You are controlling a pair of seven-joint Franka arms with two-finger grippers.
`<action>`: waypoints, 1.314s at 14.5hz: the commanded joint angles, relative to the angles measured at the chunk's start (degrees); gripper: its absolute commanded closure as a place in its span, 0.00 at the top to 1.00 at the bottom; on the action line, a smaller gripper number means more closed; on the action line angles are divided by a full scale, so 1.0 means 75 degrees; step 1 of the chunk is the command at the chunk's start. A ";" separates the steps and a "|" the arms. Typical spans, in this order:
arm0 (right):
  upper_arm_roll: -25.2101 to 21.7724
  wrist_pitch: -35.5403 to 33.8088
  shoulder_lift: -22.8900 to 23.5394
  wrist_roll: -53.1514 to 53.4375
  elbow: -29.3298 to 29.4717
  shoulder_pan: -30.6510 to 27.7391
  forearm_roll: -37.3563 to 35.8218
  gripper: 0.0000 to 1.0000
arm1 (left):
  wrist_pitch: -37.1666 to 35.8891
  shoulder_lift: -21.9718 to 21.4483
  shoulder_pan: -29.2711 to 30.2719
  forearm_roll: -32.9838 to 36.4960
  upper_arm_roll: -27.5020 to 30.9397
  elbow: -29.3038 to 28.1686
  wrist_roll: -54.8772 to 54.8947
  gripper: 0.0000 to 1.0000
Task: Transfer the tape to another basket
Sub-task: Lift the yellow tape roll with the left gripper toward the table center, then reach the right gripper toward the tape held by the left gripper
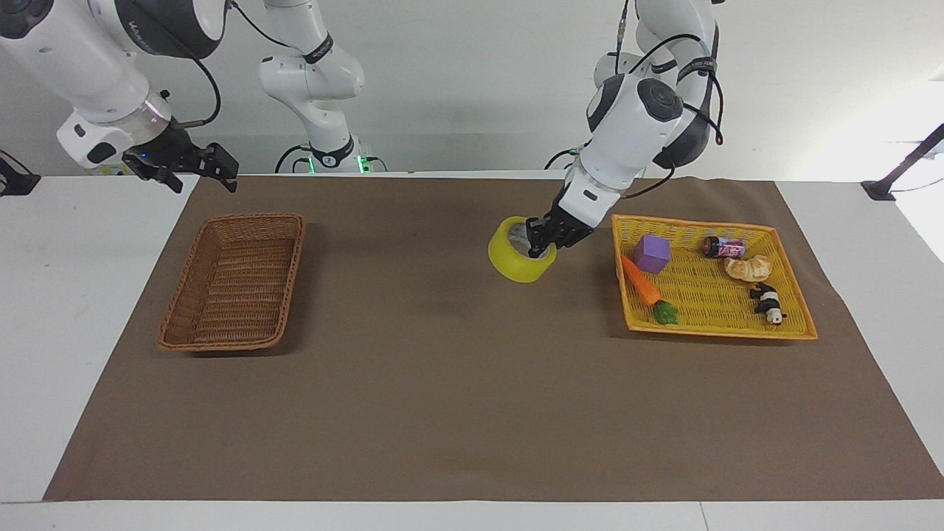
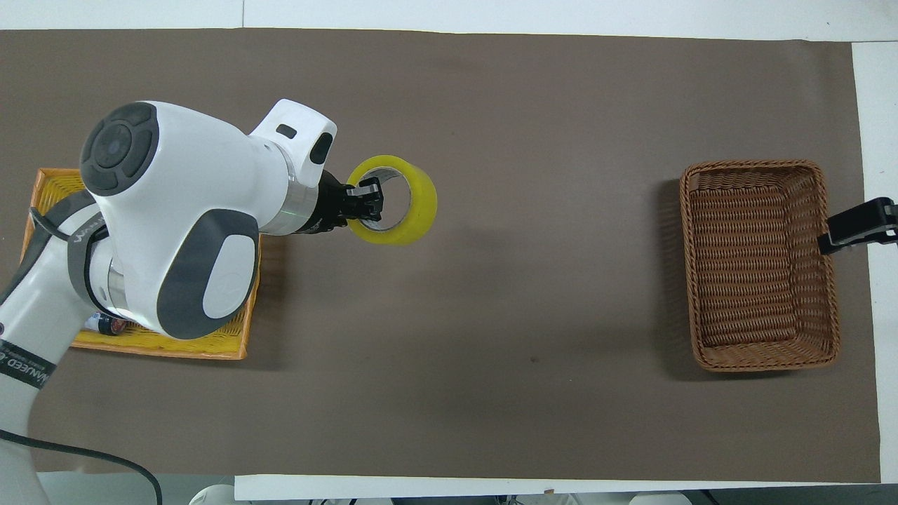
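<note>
The tape (image 1: 519, 259) hangs in the air over the bare brown mat (image 1: 457, 383), clamped by its wall in the left gripper (image 1: 540, 243), at about nine o'clock from the yellow tray (image 1: 719, 325) in the facing view. The tray keeps a purple cube (image 1: 652, 253), carrot (image 1: 643, 284), croissant (image 1: 747, 267) and can (image 1: 723, 245). The wicker basket (image 1: 233, 281) sits well apart, toward the right arm's end. The right gripper (image 1: 198, 170) waits over that end's mat edge, fingers spread.

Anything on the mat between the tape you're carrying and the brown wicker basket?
Nothing. The left gripper holds the tape over bare brown mat, and that stretch up to the basket shows no objects in the overhead and facing views.
</note>
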 commanded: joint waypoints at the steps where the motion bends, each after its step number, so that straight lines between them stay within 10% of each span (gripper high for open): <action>1: -0.0047 -0.0145 -0.0257 -0.0168 -0.0062 -0.0345 -0.0054 1.00 | -0.0025 0.0004 -0.0170 -0.0117 0.0152 0.0106 0.0061 0.00; 4: 0.0023 -0.0122 -0.0257 -0.0354 -0.0073 -0.0229 0.0249 1.00 | -0.0037 0.0004 -0.0170 -0.0105 0.0152 0.0106 0.0049 0.00; 14: 0.0164 0.3845 0.0598 0.0511 -0.1443 0.2040 0.8261 1.00 | -0.0037 0.0004 -0.0170 -0.0105 0.0163 0.0082 0.0038 0.00; 19: 0.0164 0.5268 0.1664 -0.0166 -0.1503 0.3205 0.9461 1.00 | -0.0072 -0.0008 -0.0170 -0.0093 0.0152 0.0082 0.0002 0.00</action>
